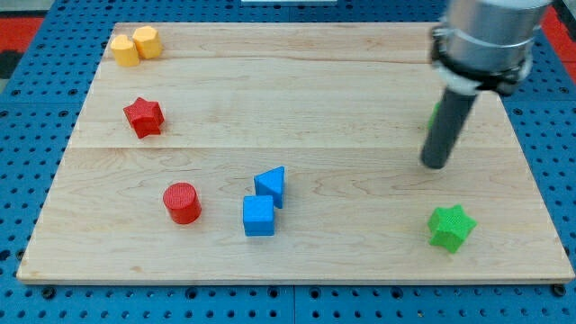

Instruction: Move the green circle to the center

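The green circle [434,114] is almost wholly hidden behind my rod at the view's right; only a green sliver shows at the rod's left edge. My tip [436,164] rests on the wooden board [297,90], just below that sliver toward the view's bottom. A green star [450,227] lies below the tip near the board's lower right.
A blue triangle [271,185] and a blue cube [258,216] sit together at lower centre. A red cylinder [182,202] is lower left, a red star [143,117] at left. Two yellow blocks [135,46] sit at the top left corner.
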You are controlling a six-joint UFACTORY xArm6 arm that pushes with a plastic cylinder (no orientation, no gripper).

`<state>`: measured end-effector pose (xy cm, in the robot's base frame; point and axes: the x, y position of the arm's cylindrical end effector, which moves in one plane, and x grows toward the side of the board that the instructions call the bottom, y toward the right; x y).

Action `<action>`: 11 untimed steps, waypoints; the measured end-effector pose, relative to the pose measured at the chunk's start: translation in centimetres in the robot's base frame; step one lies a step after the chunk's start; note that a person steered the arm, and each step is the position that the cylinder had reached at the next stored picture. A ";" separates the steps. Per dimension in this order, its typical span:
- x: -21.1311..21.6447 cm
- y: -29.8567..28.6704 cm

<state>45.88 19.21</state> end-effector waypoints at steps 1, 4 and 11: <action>-2.7 2.8; -9.7 -4.2; -2.8 -8.5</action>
